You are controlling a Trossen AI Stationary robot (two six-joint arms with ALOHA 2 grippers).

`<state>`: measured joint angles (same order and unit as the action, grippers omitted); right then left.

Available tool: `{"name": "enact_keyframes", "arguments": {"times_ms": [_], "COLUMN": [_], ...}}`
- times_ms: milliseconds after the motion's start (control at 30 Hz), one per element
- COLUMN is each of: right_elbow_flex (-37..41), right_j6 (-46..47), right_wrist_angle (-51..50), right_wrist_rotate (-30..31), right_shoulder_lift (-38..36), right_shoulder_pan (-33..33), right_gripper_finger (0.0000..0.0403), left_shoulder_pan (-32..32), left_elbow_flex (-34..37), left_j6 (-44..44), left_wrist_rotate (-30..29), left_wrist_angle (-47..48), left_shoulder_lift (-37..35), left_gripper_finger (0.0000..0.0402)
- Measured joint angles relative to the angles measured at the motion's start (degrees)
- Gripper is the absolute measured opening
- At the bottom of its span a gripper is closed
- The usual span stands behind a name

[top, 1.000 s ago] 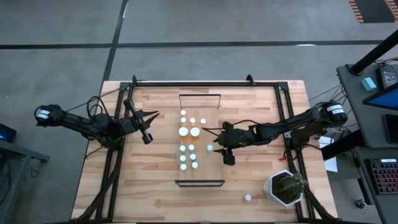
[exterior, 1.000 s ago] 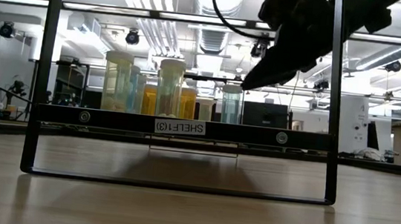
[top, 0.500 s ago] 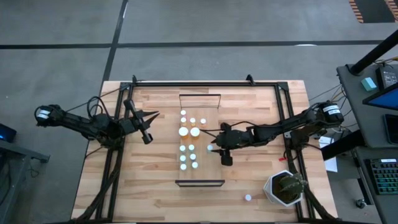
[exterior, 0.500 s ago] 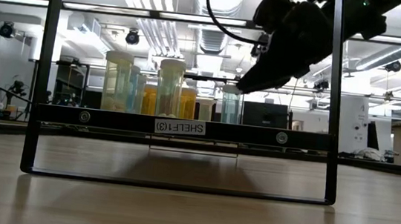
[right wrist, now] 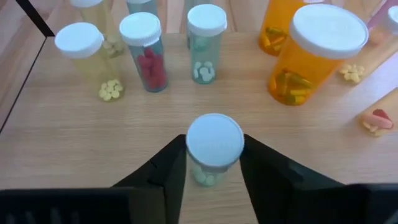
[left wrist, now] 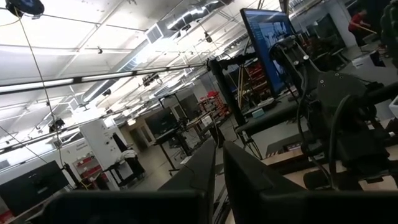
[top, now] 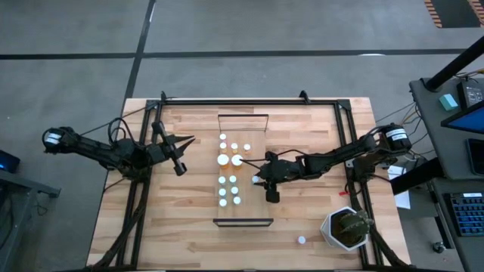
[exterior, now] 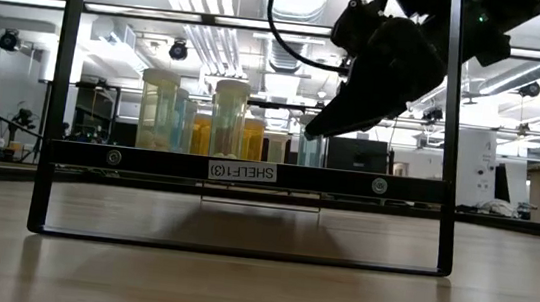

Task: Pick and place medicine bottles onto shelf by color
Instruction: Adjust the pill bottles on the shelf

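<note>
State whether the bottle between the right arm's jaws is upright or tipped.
Upright: the bottle stands on the shelf, white cap up, framed by the right gripper.

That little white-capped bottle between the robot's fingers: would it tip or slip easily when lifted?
Probably light: the bottle looks clear, with only a few pills at its bottom. Its round, smooth-looking body might slip or twist between the right gripper fingers, which flank it just under the cap. Standing narrow and upright on the shelf, it could tip if nudged.
</note>
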<state>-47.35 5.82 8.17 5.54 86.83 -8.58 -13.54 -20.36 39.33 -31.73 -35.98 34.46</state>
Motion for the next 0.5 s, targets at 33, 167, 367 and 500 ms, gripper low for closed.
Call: {"name": "enact_keyframes", "arguments": {"times_ms": [33,167,367,500], "right_elbow_flex": [0.00,0.00,-1.35,-3.59], "right_j6": [0.17,0.94,2.52,0.64], "right_wrist_angle": [0.02,0.10,0.14,1.07], "right_wrist_rotate": [0.00,-0.06,-0.27,-2.03], "right_shoulder_lift": [0.00,-0.04,-0.36,0.40], "right_shoulder_pan": [0.00,0.00,0.47,1.43], "right_gripper_finger": [0.0125,0.0093,0.0085,0.0086], "left_shoulder_pan": [0.00,0.01,0.04,0.04], "left_elbow_flex": [0.00,-0.17,-0.17,-0.11], "left_j6": [0.00,0.02,0.48,4.77], "left_wrist_rotate": [0.00,0.00,-0.02,-0.04], "left_wrist_angle": [0.03,-0.02,0.12,0.98], "left_shoulder_lift": [0.00,-0.10,-1.78,-3.78], "left_gripper_finger": [0.0015,0.0015,0.0015,0.0015]}}
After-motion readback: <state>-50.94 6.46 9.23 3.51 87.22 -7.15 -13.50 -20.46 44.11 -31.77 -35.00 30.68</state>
